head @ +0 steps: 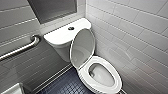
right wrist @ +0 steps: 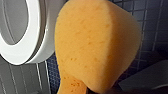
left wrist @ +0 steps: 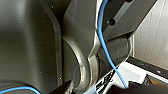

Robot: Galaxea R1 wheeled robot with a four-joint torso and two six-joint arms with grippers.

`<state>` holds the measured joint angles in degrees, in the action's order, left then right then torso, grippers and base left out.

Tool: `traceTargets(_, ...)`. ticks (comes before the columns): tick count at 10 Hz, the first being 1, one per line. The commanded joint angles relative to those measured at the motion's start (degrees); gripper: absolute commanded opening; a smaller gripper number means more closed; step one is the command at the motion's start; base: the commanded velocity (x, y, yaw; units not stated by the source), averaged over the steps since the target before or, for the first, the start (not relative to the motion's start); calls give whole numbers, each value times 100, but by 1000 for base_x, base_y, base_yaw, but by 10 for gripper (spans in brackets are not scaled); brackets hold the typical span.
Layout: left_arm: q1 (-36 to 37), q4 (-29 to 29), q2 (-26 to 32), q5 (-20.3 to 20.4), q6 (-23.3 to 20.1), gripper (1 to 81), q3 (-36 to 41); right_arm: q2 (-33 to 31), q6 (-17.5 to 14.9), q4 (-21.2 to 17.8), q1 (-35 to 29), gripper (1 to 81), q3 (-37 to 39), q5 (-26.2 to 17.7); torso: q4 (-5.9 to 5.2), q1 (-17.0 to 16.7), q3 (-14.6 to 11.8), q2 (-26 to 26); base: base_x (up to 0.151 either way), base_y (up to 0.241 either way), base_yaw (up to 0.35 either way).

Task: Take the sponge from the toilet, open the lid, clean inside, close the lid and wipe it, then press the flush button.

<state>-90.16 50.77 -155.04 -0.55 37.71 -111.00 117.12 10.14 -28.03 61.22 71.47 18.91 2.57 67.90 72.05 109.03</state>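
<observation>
One toilet [head: 100, 72] sits in the corner, with a tiled wall [head: 135, 37] close beside it and one grab bar [head: 22, 48] opposite. The lid [head: 82, 47] stands up against the tank, one flush button [head: 71, 28] on top. The right gripper [right wrist: 85, 90] pinches the one sponge [right wrist: 97, 45] just beside the seat [right wrist: 30, 37], over the dark floor [right wrist: 150, 15]. Left gripper: open and empty.

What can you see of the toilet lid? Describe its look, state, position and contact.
The lid is a smooth white oval, plastic by its look. It stands raised, nearly upright, inner face toward the head camera, hinged behind the seat. Its back appears to lean against the tank.
</observation>
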Motion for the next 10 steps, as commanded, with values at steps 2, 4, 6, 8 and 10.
traceTargets(2, -120, 55, 34, -244, -26, 811, 183, -1302, -909, 60, 220, 10, -1594, 350, 0, 0, 0, 0, 0, 0, 0)
traceTargets(4, -120, 55, 104, -235, -26, 811, 192, -1583, -1128, 35, -253, 10, -2024, 378, 0, 0, 0, 0, 0, 0, 0)
traceTargets(6, -121, 55, 113, -235, -26, 811, 192, -1583, -1137, 16, -911, 10, -2016, -36, 0, 0, 0, 2, 0, 0, 0)
traceTargets(8, -120, 47, 122, -235, -18, 811, 192, -1355, -1137, -247, -1719, 10, -1778, -511, 0, 0, 0, 2, 0, 0, 0)
traceTargets(10, -120, 38, 105, -235, -9, 811, 192, -864, -1137, -536, -2520, 10, -1262, -1186, 0, 0, 0, 2, 0, 0, 0)
